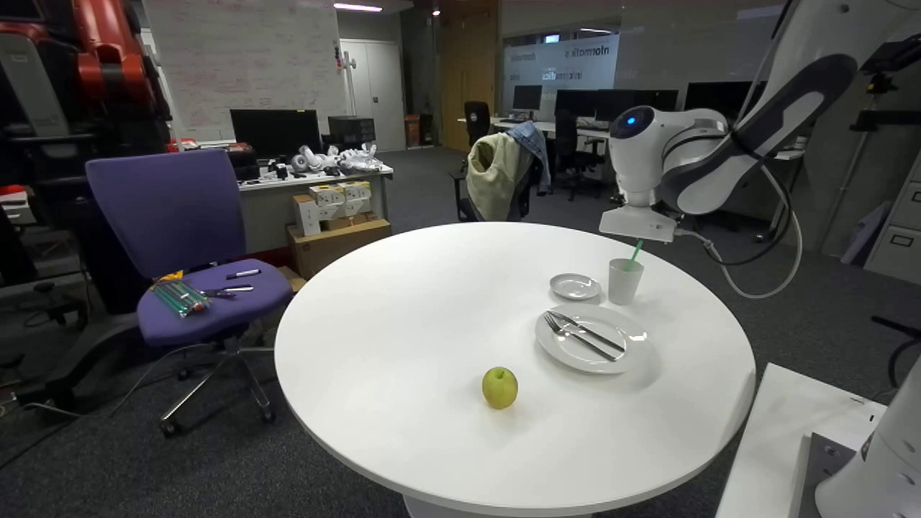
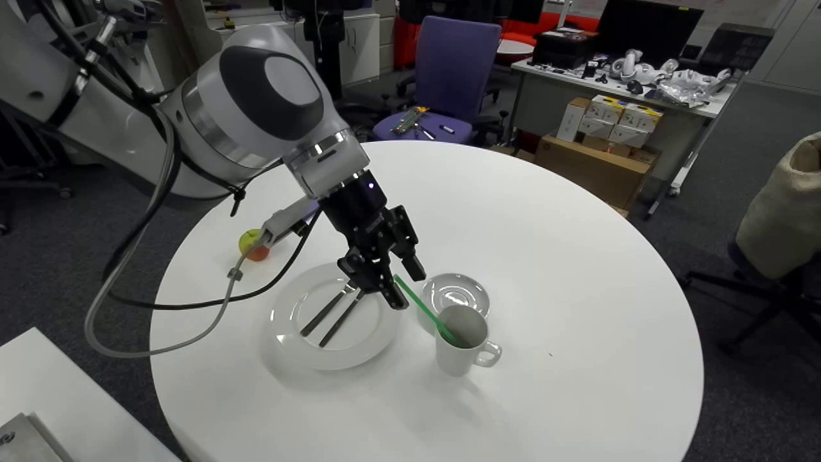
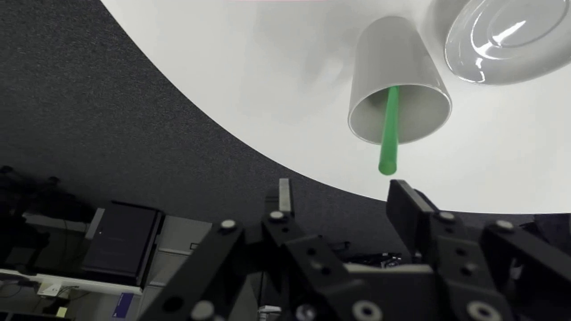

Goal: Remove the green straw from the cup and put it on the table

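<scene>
Straw [image 1: 634,255] in cup [image 1: 624,286], jaws apart

In an exterior view we get cup upright on table [image 1: 403,324], straw tilted. Only in an exterior view we see cup's handle [image 2: 497,351], gripper [image 2: 406,286] near straw. Wrist view: straw tip near one of parted fingers [image 3: 407,207].

Green straw [image 2: 422,307], lower end hidden inside the cup [image 2: 453,360].
Saucer [image 3: 513,49] cut off by the wrist view's right edge; whiteboard writing [image 1: 252,79] too faint to read.
</scene>
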Controlling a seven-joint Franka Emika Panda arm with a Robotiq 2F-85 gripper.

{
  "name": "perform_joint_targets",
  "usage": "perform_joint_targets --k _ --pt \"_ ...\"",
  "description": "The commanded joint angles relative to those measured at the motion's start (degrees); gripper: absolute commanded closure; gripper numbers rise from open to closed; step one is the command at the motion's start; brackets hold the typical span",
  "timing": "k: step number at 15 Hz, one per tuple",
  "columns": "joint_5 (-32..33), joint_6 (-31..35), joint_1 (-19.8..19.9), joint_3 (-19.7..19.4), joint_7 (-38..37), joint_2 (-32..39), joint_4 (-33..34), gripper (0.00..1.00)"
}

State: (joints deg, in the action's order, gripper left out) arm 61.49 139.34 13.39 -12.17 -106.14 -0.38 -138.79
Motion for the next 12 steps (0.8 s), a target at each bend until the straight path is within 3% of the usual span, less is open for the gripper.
perform_joint_targets --k 1,3,6,7,12 --pt "1.4 -1.6 -0.4 0.0 -0.6 -1.9 -0.6 0.19" --pt "1.4 -1.0 -0.3 -0.1 -0.7 -1.8 -0.7 0.23" --pt "1.4 -0.5 -0.4 0.0 -0.6 -1.6 -0.7 0.03" --pt "1.3 -0.4 -0.4 0.0 -0.4 -1.5 -0.7 0.00" --pt "1.0 0.3 -0.6 0.2 0.3 -1.2 -0.9 0.00"
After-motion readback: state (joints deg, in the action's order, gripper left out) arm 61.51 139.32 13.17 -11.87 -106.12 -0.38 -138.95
